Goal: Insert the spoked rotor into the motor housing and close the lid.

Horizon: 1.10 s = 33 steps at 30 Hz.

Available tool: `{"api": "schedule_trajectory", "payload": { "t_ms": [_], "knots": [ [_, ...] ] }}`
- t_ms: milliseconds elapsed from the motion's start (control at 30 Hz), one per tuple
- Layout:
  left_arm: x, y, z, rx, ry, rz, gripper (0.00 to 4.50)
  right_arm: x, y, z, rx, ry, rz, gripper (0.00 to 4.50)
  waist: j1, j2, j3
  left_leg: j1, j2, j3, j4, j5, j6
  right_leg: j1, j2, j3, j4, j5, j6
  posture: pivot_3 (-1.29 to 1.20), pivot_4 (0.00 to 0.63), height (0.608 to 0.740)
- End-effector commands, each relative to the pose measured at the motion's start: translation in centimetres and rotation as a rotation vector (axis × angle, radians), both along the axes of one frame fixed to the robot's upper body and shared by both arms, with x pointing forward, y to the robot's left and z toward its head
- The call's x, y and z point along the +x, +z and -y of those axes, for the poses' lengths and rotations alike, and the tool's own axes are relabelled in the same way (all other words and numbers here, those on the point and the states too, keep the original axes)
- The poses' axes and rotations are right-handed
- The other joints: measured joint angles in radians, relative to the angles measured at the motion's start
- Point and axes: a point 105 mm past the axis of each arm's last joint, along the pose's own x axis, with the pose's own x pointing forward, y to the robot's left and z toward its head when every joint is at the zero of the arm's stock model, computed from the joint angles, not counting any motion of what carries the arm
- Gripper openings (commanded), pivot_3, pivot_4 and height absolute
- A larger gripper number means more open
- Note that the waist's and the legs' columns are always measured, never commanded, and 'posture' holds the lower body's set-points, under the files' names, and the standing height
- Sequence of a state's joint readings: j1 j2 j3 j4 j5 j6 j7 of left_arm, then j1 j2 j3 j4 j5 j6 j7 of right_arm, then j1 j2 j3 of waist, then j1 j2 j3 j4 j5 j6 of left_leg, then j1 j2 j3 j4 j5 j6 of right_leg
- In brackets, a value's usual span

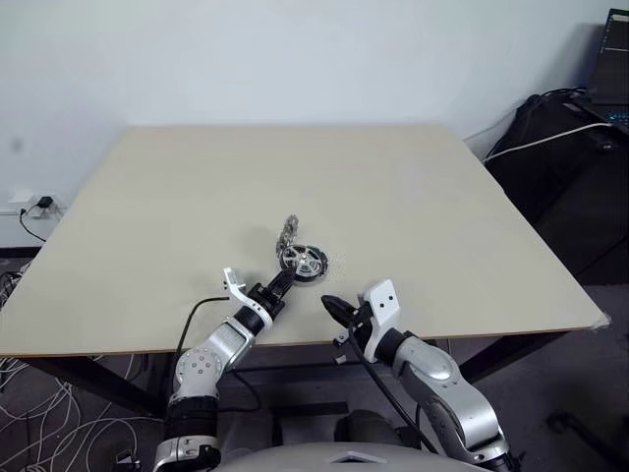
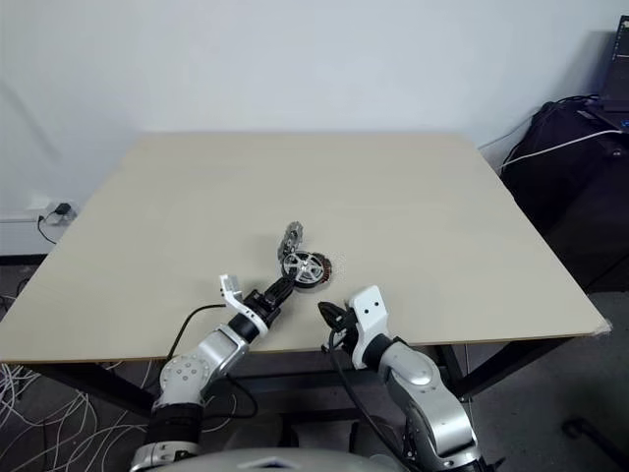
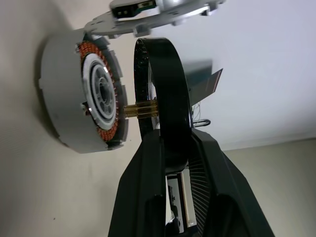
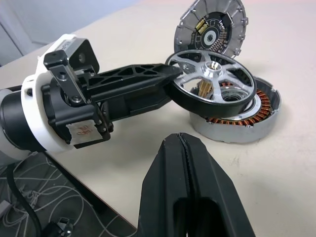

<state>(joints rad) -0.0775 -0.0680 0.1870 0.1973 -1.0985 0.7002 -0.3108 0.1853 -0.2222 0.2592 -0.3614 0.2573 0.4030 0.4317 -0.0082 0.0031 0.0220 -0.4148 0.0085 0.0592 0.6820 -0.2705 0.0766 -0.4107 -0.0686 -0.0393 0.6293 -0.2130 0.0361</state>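
My left pincer (image 4: 170, 81) pinches the black-rimmed, silver-spoked rotor (image 4: 213, 83) just above the copper-wound round motor housing (image 4: 236, 118), not yet seated. The silvery-grey round lid (image 4: 211, 30) waits at its 12 o'clock; my right pincer (image 4: 183, 148) idles, pressed together.

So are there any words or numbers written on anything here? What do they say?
White sticker with red marks on the underside of the left tool's wrist: too blurred to read.
Spoked rotor, motor housing and lid: no lettering that can be made out.
Table: no writing.
So nothing here can be read as a word or a number.
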Motion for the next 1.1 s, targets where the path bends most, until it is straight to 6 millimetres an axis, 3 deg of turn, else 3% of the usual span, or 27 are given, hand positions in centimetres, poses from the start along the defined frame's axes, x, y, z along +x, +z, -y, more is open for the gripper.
{"api": "schedule_trajectory", "payload": {
  "t_ms": [33, 500, 1100],
  "knots": [
    [1.1, 2.4, 2.8, -0.108, -0.011, 0.061, 0.36, 0.3, 1.0, -0.1, 0.017, -0.002, 0.046, 0.0, 0.0, 0.0, 0.0, 0.0, 0.0, 0.0, 0.0, 0.0, 0.0, 0.0, 0.0, 0.0, 0.0, 0.0, 0.0, 0.0, 0.0, 0.74],
    [2.6, 2.7, 4.4, -0.113, -0.012, 0.06, 0.36, 0.2, 1.2, -0.2, 0.017, -0.007, 0.049, 0.0, 0.0, 0.0, 0.0, 0.0, 0.0, 0.0, 0.001, 0.001, 0.001, 0.001, 0.004, 0.0, 0.0, 0.001, 0.001, 0.0, 0.0, 0.74],
    [2.6, 1.5, 5.1, -0.073, -0.033, 0.014, 0.36, 0.3, 1.3, -0.4, 0.019, -0.006, 0.052, 0.0, 0.0, 0.0, 0.0, 0.001, 0.0, 0.0, 0.002, 0.001, 0.002, 0.001, 0.005, 0.001, 0.0, 0.001, 0.001, 0.0, 0.0, 0.74]
  ]
}}
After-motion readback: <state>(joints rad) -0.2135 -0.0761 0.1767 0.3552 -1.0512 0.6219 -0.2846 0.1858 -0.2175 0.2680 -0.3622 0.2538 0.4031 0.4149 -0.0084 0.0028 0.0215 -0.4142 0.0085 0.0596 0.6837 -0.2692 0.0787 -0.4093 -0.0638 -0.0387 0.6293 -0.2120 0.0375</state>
